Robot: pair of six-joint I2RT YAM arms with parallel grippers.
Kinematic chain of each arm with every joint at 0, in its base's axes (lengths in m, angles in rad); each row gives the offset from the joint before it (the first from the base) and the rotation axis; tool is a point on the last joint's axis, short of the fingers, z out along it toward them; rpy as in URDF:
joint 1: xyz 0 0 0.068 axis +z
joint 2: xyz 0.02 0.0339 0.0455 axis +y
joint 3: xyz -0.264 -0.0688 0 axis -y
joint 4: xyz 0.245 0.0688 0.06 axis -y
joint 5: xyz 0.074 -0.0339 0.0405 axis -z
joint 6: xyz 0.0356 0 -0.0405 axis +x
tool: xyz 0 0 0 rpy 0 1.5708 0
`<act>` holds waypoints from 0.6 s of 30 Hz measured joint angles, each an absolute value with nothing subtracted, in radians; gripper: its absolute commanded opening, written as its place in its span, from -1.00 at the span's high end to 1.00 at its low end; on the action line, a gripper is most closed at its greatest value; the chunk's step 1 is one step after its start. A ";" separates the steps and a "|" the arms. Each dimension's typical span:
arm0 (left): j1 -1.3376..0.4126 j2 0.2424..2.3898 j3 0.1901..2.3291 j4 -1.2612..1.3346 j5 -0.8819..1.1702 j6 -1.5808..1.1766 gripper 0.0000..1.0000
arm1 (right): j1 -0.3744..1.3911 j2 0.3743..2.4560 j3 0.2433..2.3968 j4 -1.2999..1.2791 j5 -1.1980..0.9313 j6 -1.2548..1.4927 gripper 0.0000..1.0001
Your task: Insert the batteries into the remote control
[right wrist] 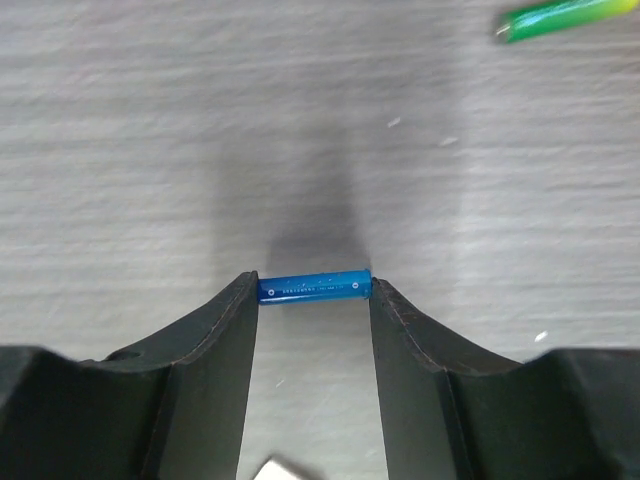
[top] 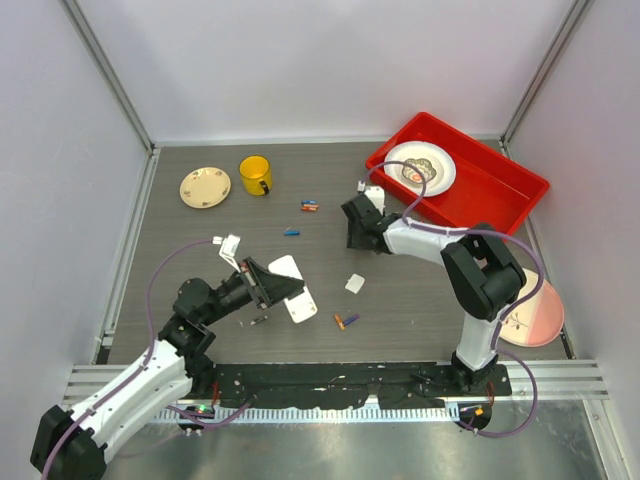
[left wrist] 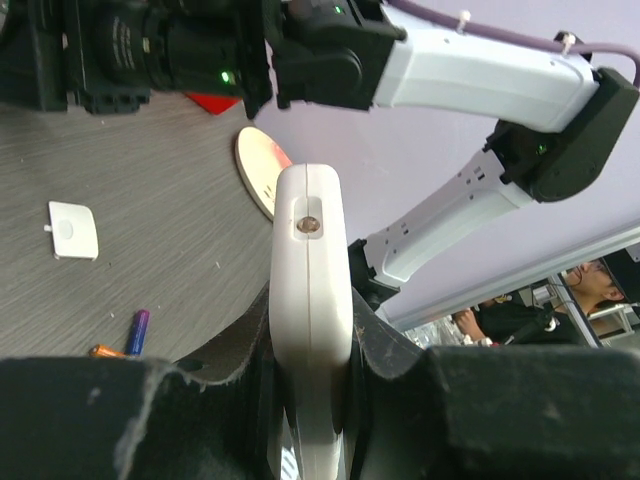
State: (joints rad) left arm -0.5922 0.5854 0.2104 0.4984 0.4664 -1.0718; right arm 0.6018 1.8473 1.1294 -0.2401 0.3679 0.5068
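Over on the left of the grey wood-grain table [top: 200,260], I have the left gripper [top: 272,285] clamped fully onto the remote control [top: 300,305]. It is slim, smooth white plastic, and its rounded end with a small round stud faces the wrist camera. Black foam-padded fingers [left wrist: 150,420] press both flat sides.

The right gripper [right wrist: 314,300] sits low over the middle-right of the table, partly closed. Its tapered black tips touch both ends of the blue battery [right wrist: 314,286], a glossy little cylinder held lengthwise. A green battery [right wrist: 565,17] lies well apart.

Loose on the table:
- red and blue batteries [top: 309,206]
- second blue battery [top: 291,232]
- orange and purple batteries [top: 345,321]
- small white square piece [top: 354,283], lying flat

The red plastic tray [top: 500,190] at far right holds a white patterned plate [top: 420,168]. A yellow mug [top: 255,175] stands beside a cream saucer [top: 205,187]. A pink plate [top: 540,315] lies partly under the right arm.
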 measured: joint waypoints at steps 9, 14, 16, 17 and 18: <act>-0.592 0.541 0.207 0.461 0.410 -1.065 0.99 | 0.819 1.805 1.112 -0.272 0.409 0.720 0.88; -0.592 0.487 0.198 0.420 0.373 -1.063 0.99 | 0.902 1.853 1.153 -0.330 0.460 0.824 0.88; -0.592 0.460 0.198 0.404 0.360 -1.062 0.99 | 0.919 1.877 1.162 -0.346 0.478 0.854 0.88; -0.592 0.446 0.197 0.395 0.355 -1.062 0.99 | 0.926 1.884 1.171 -0.356 0.493 0.869 0.88; -0.592 0.432 0.197 0.385 0.349 -1.062 0.99 | 0.930 1.887 1.177 -0.364 0.496 0.878 0.85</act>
